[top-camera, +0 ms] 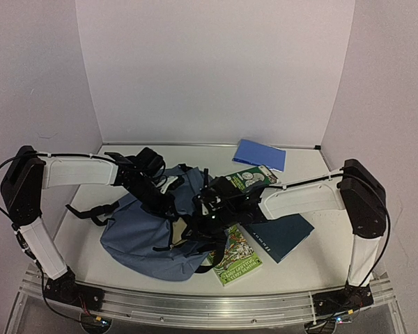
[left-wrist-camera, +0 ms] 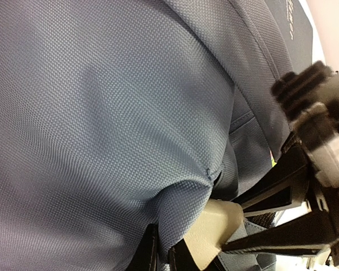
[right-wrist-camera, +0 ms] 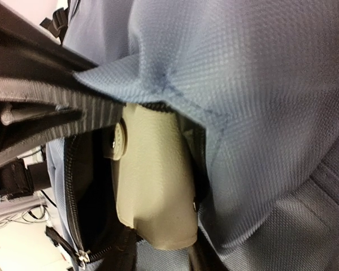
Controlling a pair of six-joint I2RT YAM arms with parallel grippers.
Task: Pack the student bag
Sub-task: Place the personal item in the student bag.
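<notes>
Narrow pinch by the left fingers [left-wrist-camera: 214, 228] on a raised fold of the student bag [left-wrist-camera: 101, 113]: a black fingertip on each side, cloth squeezed between. Right fingers a little apart: a beige case on show, tucked under the hemmed rim of the bag's opening and touching it.

Bag slumped at the front middle of the counter [top-camera: 313, 261], between the two arms, both wrists meeting over its upper right part. Soft slate-blue weave, fine and grainy up close, puckered into creases around the pinch. Ribbed black fingers of the left gripper at the upper left of the right wrist view. Below them a black zipper [right-wrist-camera: 73, 192] with small teeth, beside dark lining.

Flat and stiff by contrast:
- a dark navy book [top-camera: 282, 236] just right of the bag, partly under the right arm
- a green book [top-camera: 238, 259] at the bag's right edge, touching or tucked under, hard to say which
- a second green book [top-camera: 251, 176] behind the right arm
- a plain blue notebook [top-camera: 259, 154] near the back wall, well apart from the bag

Blurred black-and-white hardware [left-wrist-camera: 316, 124] at the right edge of the left wrist view, too soft to make out. Bag cut off on most sides in both wrist views.
</notes>
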